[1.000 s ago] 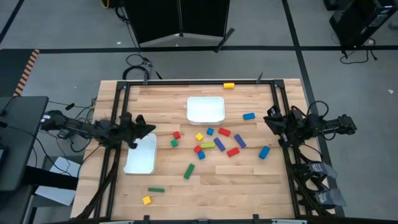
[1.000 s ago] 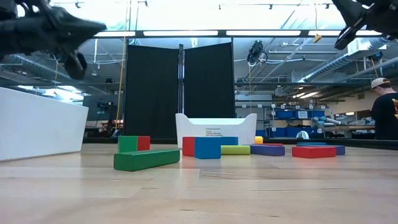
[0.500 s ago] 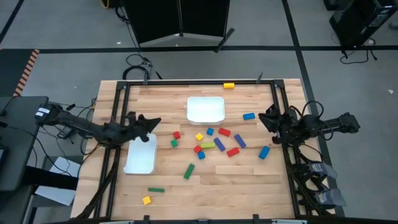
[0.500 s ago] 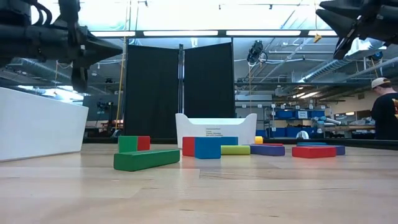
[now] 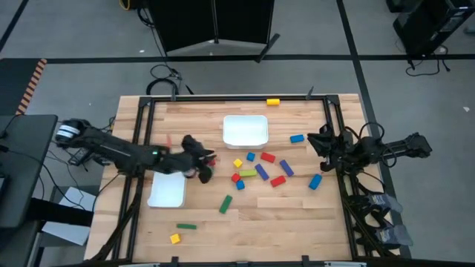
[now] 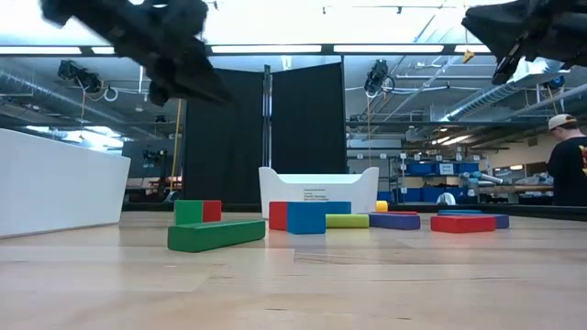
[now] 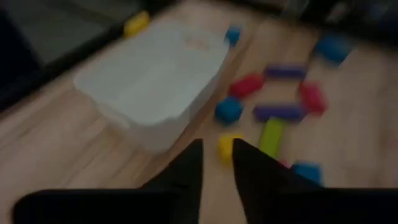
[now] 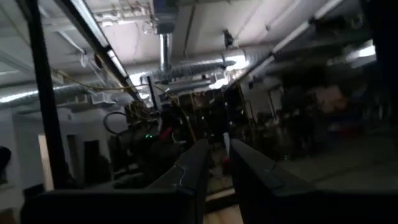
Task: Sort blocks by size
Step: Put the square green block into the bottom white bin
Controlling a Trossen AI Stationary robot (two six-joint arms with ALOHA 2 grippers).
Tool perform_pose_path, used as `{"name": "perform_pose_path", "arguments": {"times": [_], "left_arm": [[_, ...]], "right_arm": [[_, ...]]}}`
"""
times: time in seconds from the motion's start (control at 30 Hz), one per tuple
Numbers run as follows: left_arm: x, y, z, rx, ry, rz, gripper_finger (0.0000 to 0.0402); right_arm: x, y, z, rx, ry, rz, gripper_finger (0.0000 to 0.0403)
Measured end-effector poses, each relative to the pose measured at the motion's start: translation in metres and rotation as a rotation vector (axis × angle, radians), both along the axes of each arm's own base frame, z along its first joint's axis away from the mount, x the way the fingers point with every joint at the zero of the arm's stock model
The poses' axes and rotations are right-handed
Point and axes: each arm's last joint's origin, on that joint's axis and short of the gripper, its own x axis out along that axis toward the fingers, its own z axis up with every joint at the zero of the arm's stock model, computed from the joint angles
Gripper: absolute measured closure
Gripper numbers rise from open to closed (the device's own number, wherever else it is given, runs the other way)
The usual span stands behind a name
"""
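Several small red, blue, green and yellow blocks lie flat on the wooden table, most in a cluster around a lime bar [image 5: 247, 173]. A red cube [image 5: 211, 160] and a green cube [image 5: 207, 171] lie at its left. My left gripper [image 5: 202, 165] hovers above the table by these two cubes, fingers slightly open, holding nothing; its wrist view shows a yellow cube [image 7: 227, 147] and the far tray [image 7: 155, 84] ahead. My right gripper [image 5: 315, 141] is partly open and empty, raised near the table's right edge beside a blue block [image 5: 297, 138].
A white tray [image 5: 246, 130] stands at the far middle, another [image 5: 167, 190] at the left. Stray blocks: a yellow one [image 5: 273, 101] at the far edge, green bars [image 5: 225, 204] [image 5: 186, 226] and a yellow cube [image 5: 175, 238] near the front. A person [image 6: 569, 170] stands beyond the table.
My left gripper has swept from above the left tray toward the table's right, and now hangs by the red and green cubes. My right gripper has edged a little toward the table's middle. No block has moved.
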Motion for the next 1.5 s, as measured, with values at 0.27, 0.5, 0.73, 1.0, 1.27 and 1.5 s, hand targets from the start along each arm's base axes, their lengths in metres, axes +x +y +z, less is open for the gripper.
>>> {"name": "perform_pose_path", "arguments": {"times": [0.27, 0.5, 0.73, 1.0, 1.27, 1.5], "left_arm": [[0.045, -0.01, -0.005, -0.02, 0.436, 0.067, 0.0197], [0.055, -0.018, -0.022, -0.13, 0.548, 0.057, 0.0158], [0.043, -0.02, -0.029, -0.13, 0.659, 0.072, 0.0137], [0.038, -0.018, -0.045, -0.111, 0.677, 0.048, 0.0122], [0.036, -0.012, -0.066, -0.112, 0.688, 0.052, 0.0121], [0.041, -0.01, -0.083, -0.103, 0.706, 0.034, 0.0121]], "right_arm": [[-0.001, 0.001, 0.002, -0.026, -0.026, 0.04, 0.0326], [0.0, 0.003, 0.002, -0.057, -0.019, 0.094, 0.0326], [0.0, 0.005, 0.002, -0.086, -0.024, 0.151, 0.0326], [0.0, 0.006, 0.001, -0.098, -0.017, 0.171, 0.0326], [0.001, 0.006, 0.0, -0.108, -0.006, 0.167, 0.0326], [0.001, 0.006, 0.0, -0.112, 0.002, 0.161, 0.0326]]}}
